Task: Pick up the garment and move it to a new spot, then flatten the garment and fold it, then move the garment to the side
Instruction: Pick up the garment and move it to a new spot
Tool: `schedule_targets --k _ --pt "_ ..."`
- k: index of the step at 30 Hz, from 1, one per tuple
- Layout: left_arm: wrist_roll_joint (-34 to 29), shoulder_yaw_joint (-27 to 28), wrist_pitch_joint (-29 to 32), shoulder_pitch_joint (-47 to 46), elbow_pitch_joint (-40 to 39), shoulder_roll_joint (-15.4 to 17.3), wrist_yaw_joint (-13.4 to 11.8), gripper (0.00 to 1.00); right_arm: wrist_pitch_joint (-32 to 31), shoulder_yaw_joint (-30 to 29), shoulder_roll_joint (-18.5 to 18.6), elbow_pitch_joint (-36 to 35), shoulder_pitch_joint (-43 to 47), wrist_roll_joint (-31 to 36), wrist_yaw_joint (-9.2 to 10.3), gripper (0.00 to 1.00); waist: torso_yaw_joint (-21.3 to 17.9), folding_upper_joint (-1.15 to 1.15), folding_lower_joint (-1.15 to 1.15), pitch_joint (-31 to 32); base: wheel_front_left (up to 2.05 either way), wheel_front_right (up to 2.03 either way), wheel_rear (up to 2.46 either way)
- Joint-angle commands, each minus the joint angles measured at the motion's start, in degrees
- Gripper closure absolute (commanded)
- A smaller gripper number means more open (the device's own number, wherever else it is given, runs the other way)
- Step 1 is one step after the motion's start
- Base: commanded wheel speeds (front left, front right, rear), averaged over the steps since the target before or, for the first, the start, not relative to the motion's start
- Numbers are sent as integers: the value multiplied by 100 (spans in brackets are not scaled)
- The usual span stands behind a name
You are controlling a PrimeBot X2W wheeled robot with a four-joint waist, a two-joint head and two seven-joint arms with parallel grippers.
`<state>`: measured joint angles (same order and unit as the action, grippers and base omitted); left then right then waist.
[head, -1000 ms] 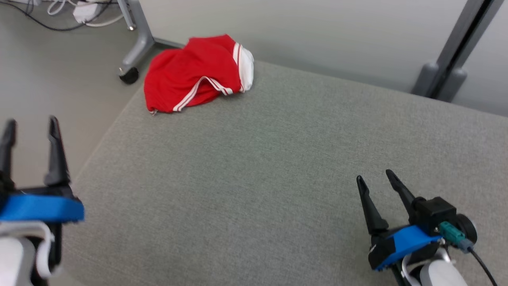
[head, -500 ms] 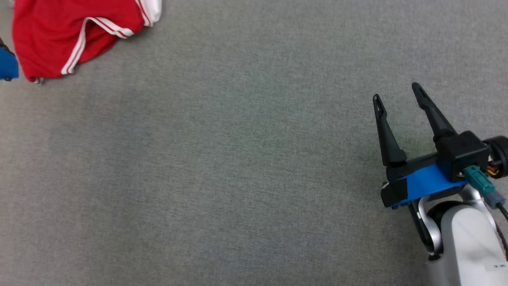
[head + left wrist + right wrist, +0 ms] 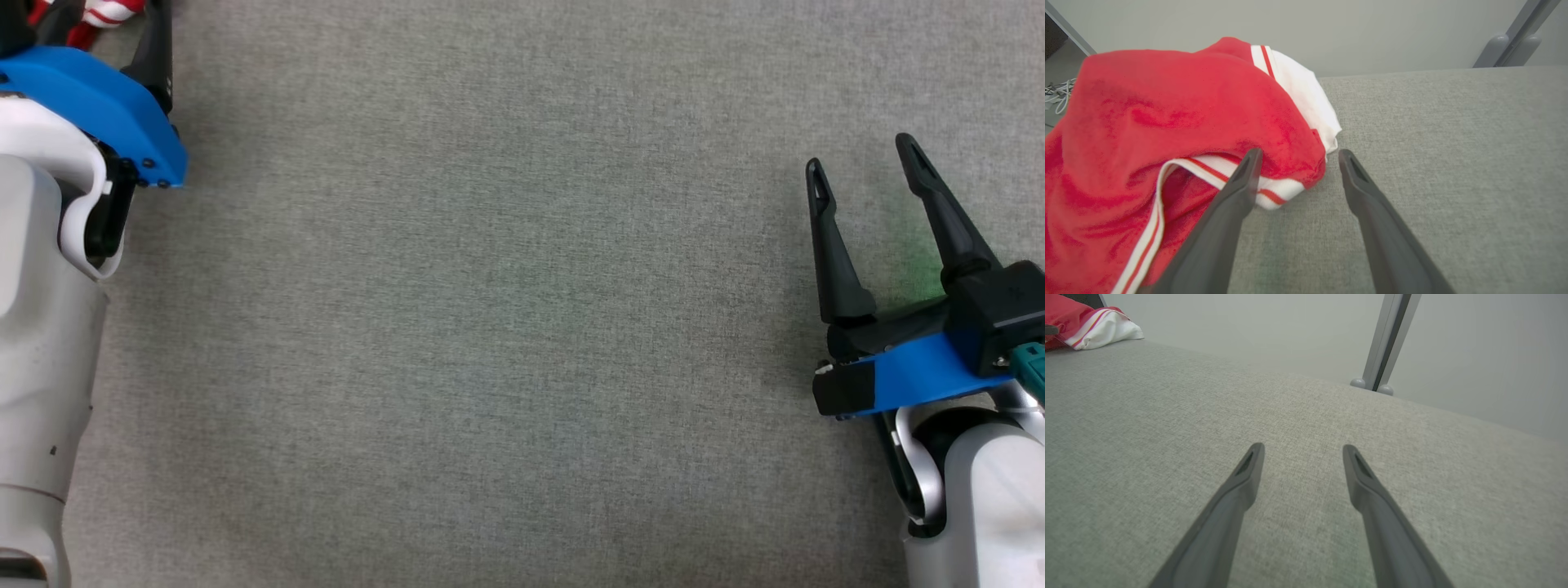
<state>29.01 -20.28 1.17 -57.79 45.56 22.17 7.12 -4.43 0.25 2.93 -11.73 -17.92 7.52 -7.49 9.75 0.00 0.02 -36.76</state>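
**Red garment bunched at the table's edge, both grippers open**

Red with white striped trim, the garment (image 3: 1167,102) lay crumpled across the left half of the left wrist view. It sat on the grey cloth-covered table (image 3: 1453,163), with a white part at its upper right. The left gripper (image 3: 1300,154) had its fingers spread wide and gripped nothing. The striped hem reached into the gap between them at the centre of the frame. Whether the left-hand finger (image 3: 1233,212) touched the cloth could not be told.

In the head view a scrap of the garment (image 3: 106,12) showed at the upper left corner, beyond that arm's blue wrist piece (image 3: 98,106). The right gripper (image 3: 862,153) was at the right edge of the frame, well apart from the garment, its fingers splayed and empty above bare table.

In the right wrist view the garment (image 3: 1090,326) sat in the upper left corner. A grey post (image 3: 1388,339) rose at the upper right, behind the table.
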Motion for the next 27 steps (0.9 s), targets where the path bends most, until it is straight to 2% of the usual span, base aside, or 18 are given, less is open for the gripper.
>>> schedule_targets --k 1,6,7,8,9,10,18,27 --pt "-28 -50 37 -142 125 49 41 0 15 -9 18 -47 80 -9 0 0 -27 0 -2 -44 0 0 0" --pt "-53 -242 64 -302 679 154 30 0 78 -64 11 -62 54 -49 0 0 -138 0 -2 -124 0 0 0" --pt "-81 -250 7 -335 777 181 28 40 95 -75 10 -58 49 -55 0 0 -156 0 -2 -132 0 0 0" --pt "-83 -233 -72 -362 862 185 4 67 119 -86 8 -49 38 -66 0 0 -173 0 -2 -135 0 0 0" --pt "-65 -205 -164 -402 945 190 -12 89 132 -89 6 -37 30 -77 0 0 -187 0 -2 -137 0 0 0" --pt "-63 -195 -255 -456 1020 203 -8 100 154 -92 6 -21 24 -74 0 0 -199 0 -2 -135 0 0 0" --pt "-86 -354 -841 -731 1346 256 22 100 316 -81 0 295 24 -237 0 0 -227 0 -2 233 0 0 0" --pt "-58 -970 -1007 -804 844 600 33 100 676 -42 -2 1101 200 -682 0 0 -402 0 -2 1445 0 0 0"
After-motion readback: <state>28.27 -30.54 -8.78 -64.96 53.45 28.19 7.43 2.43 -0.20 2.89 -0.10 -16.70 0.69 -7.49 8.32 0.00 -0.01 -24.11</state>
